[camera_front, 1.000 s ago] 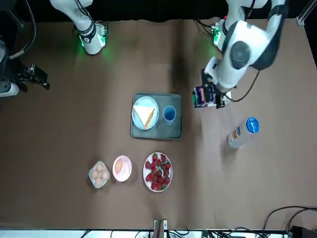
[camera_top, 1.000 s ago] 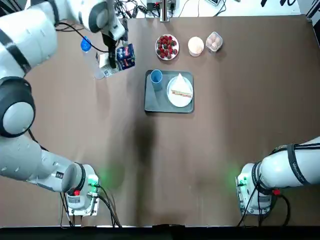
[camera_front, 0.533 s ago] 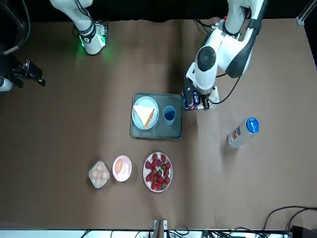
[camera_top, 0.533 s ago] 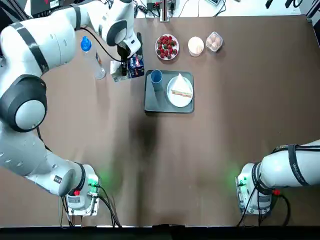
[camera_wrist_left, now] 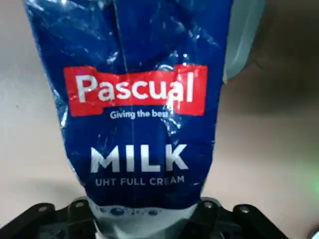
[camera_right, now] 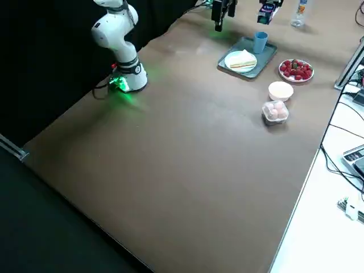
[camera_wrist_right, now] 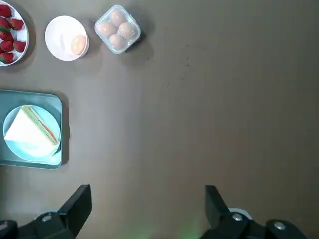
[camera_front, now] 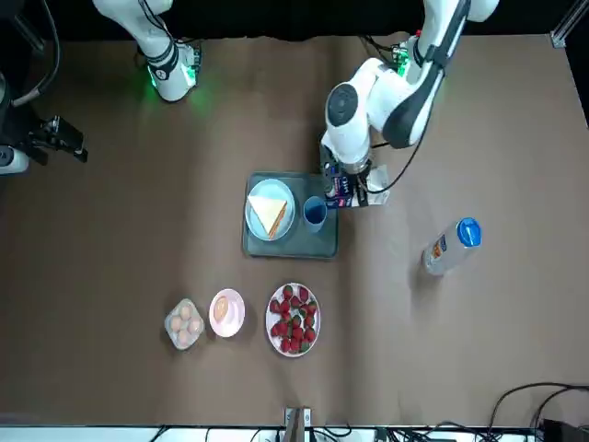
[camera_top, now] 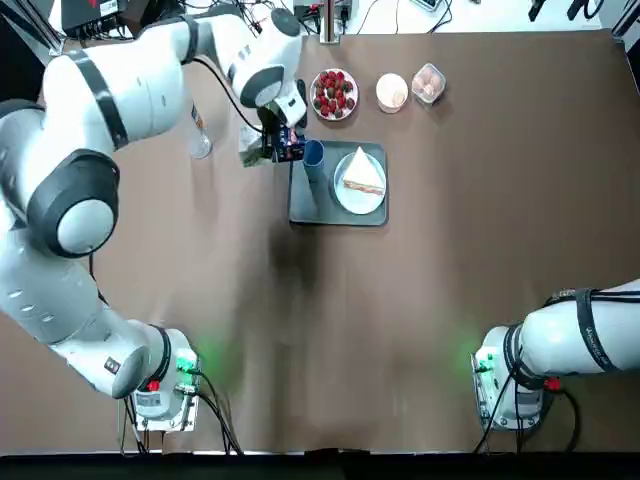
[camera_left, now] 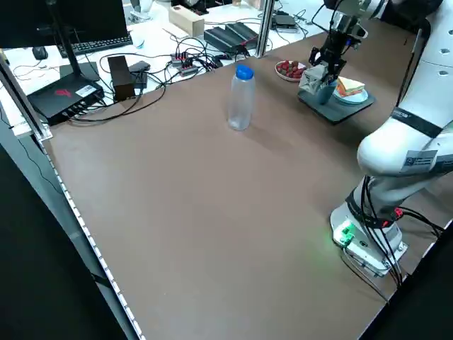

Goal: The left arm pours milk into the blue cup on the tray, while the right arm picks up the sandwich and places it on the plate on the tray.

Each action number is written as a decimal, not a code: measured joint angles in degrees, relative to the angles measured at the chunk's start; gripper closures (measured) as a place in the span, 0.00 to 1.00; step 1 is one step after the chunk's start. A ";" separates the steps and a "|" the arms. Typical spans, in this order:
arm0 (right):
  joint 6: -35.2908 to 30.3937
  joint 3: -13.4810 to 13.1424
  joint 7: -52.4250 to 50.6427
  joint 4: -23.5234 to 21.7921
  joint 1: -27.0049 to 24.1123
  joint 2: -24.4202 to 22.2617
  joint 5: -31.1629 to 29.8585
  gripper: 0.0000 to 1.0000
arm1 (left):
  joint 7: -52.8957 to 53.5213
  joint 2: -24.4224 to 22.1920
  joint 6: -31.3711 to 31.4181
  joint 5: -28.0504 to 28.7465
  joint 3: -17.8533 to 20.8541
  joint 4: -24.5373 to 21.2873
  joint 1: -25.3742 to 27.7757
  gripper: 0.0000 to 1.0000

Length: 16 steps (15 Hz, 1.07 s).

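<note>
My left gripper is shut on the blue milk carton, held just off the left edge of the grey tray beside the blue cup. In the left wrist view the carton fills the picture, with the tray's corner showing past its right side. The sandwich lies on the pale plate on the tray. My right gripper hangs open and empty high above the table's right side, seen at the edge of the front view.
A clear water bottle with a blue cap stands left of the tray. Behind the tray sit a plate of strawberries, a small bowl and a box of eggs.
The left arm has carried the milk carton rightwards, from beside the water bottle to the tray's edge next to the blue cup. The right arm has stayed about where it was.
</note>
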 joint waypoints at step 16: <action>1.82 0.00 0.00 -0.30 0.00 0.00 0.00 0.00 | -2.71 10.58 -6.82 4.08 0.30 12.63 -2.84 0.42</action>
